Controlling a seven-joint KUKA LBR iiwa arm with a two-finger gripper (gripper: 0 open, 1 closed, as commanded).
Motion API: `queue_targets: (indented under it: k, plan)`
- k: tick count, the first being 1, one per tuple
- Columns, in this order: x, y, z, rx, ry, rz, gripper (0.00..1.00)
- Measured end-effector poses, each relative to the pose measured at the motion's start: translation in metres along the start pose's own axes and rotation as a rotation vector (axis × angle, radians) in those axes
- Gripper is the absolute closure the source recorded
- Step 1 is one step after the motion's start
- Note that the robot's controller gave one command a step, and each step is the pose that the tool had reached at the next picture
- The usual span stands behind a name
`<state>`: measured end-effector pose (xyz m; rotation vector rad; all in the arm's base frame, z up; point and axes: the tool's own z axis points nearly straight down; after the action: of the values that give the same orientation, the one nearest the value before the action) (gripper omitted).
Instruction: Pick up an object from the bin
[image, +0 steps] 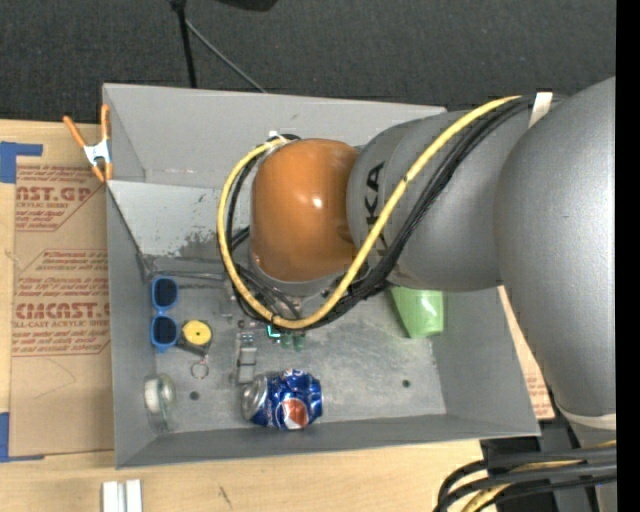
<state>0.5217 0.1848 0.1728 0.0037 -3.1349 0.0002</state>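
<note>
Your grey bin (170, 215) holds a handful of loose things, most of them along its left and near sides. By the left wall you have two round blue pieces (163, 312), one above the other in the camera view, with a small yellow disc (196, 334) just beside the lower one. In the near left corner sits a clear, roundish thing (158, 393), and a small wire ring (200, 372) lies on the floor between it and the disc. A pale green cup-like thing (420, 310) lies well apart on the right, partly under the arm (560, 200).

The arm's orange cover (300, 205) hangs over the middle of the bin, and the end effector (245, 355) points down below it, left of centre. You cannot tell whether it is spread or pressed together, and nothing can be seen held in it.

The thing nearest to it is a crushed blue can (283, 400), lying on its side against the near wall, just beside the end effector. Its long axis runs roughly left to right along that wall. Its silver end faces left, and its red, white and blue emblem faces up.
</note>
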Motion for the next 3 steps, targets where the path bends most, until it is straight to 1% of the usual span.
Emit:
queue_targets:
  k: [1, 2, 3]
  plan:
    - [0.014, -0.123, 0.027, 0.003, -0.004, -0.056, 0.0]
    - [0.037, -0.071, 0.095, -0.001, -0.008, -0.239, 0.0]
    - [0.036, -0.073, 0.093, 0.0, -0.006, -0.237, 1.0]
